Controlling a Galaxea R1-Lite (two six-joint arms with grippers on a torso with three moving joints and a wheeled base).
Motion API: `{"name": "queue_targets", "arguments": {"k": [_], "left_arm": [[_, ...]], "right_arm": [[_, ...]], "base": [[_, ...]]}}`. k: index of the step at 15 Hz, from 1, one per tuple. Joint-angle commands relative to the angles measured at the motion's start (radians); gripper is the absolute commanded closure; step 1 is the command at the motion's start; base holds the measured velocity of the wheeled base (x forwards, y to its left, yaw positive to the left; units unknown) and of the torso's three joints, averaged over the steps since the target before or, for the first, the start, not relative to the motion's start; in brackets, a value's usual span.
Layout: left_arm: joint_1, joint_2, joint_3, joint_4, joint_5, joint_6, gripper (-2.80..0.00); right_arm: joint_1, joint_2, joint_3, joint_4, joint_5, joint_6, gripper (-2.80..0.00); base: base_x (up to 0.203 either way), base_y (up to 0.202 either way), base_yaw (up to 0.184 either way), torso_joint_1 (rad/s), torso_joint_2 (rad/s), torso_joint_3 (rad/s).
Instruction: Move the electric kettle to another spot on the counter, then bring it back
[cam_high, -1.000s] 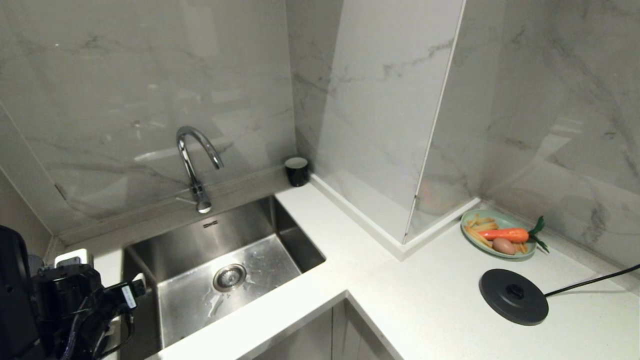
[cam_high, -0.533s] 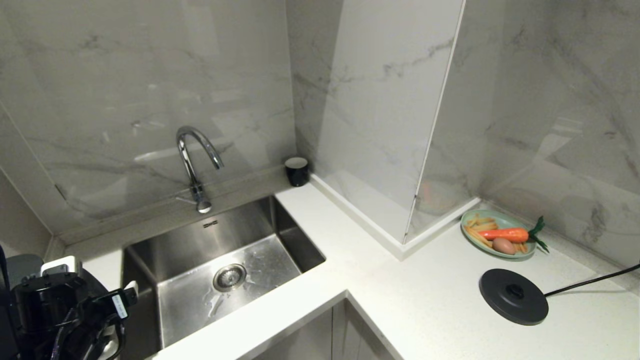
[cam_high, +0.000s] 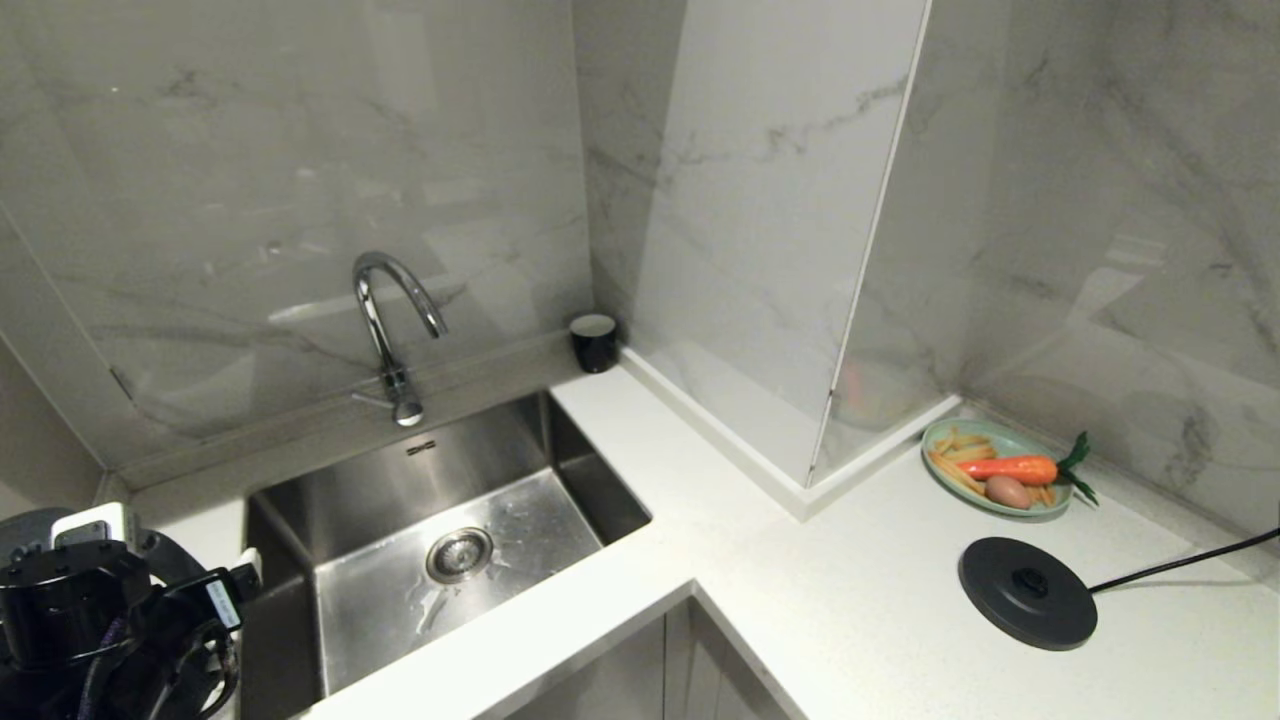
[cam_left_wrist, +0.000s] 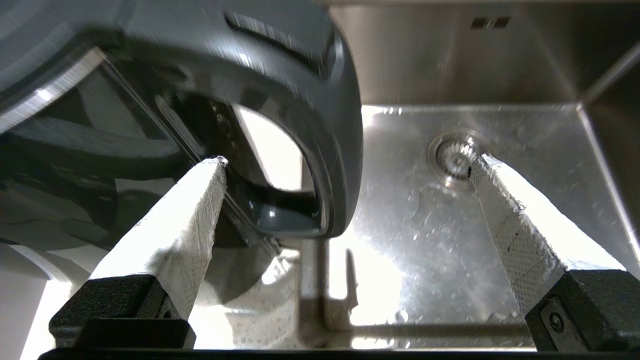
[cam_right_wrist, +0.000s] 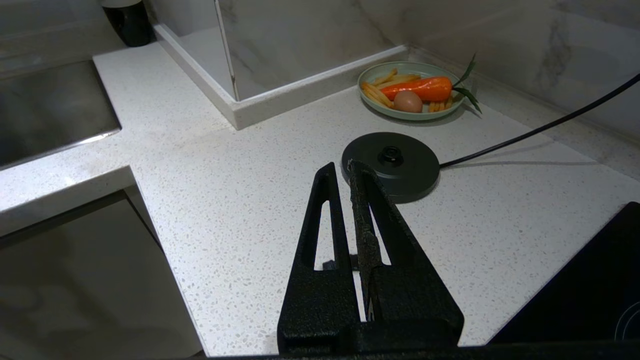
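Marble-clad kitchen corner; white speckled counter (cam_high: 860, 600) runs in an L around a steel sink (cam_high: 440, 530). Black base (cam_high: 1027, 592) sits bare on the right stretch, cord trailing off, a plate of food (cam_high: 995, 468) behind it.

Kettle (cam_left_wrist: 165, 100) stands at the far left of the counter, beside the sink, well apart from its base. In the head view it is almost wholly hidden behind the left arm.

Left gripper (cam_left_wrist: 345, 165) above it, jaws spread wide, nothing held. In the wrist view the loop handle (cam_left_wrist: 330, 150) lies between the two fingers: one white pad (cam_left_wrist: 195, 215) sits over the inner side of the loop, toward the body, the other pad (cam_left_wrist: 505, 210) over the sink, well clear of the handle's outer face. The handle sits off-centre, nearer the first pad.

Right gripper (cam_right_wrist: 350, 172) parked over the right counter near the base, fingers together, empty.

Judgement: the left arm is the nearer by far; the handle already lies within its span, so the next grasp depends on lining up the jaws across that bar.
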Motion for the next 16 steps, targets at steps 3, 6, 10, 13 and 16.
{"name": "queue_targets", "arguments": {"k": [3,6,10,13,16], "left_arm": [[0.000,-0.070,0.000,0.020,0.002,0.012,-2.80],[0.000,-0.096,0.000,0.062,0.002,0.011,-2.80],[-0.007,-0.201,0.000,0.226,-0.005,0.005,-2.80],[-0.018,-0.301,0.000,0.331,-0.008,0.001,-2.80],[-0.019,-0.385,0.000,0.411,-0.008,0.007,-2.80]], "right_arm": [[0.000,-0.002,0.000,0.000,0.001,-0.001,0.00],[0.000,-0.002,0.000,0.000,0.001,-0.001,0.00],[0.000,-0.002,0.000,0.000,0.001,-0.001,0.00],[0.000,-0.002,0.000,0.000,0.001,-0.001,0.00],[0.000,-0.002,0.000,0.000,0.001,-0.002,0.00]], "base": [[0.000,0.000,0.000,0.000,0.00,0.000],[0.000,0.000,0.000,0.000,0.00,0.000],[0.000,0.000,0.000,0.000,0.00,0.000],[0.000,0.000,0.000,0.000,0.00,0.000],[0.000,0.000,0.000,0.000,0.00,0.000]]}}
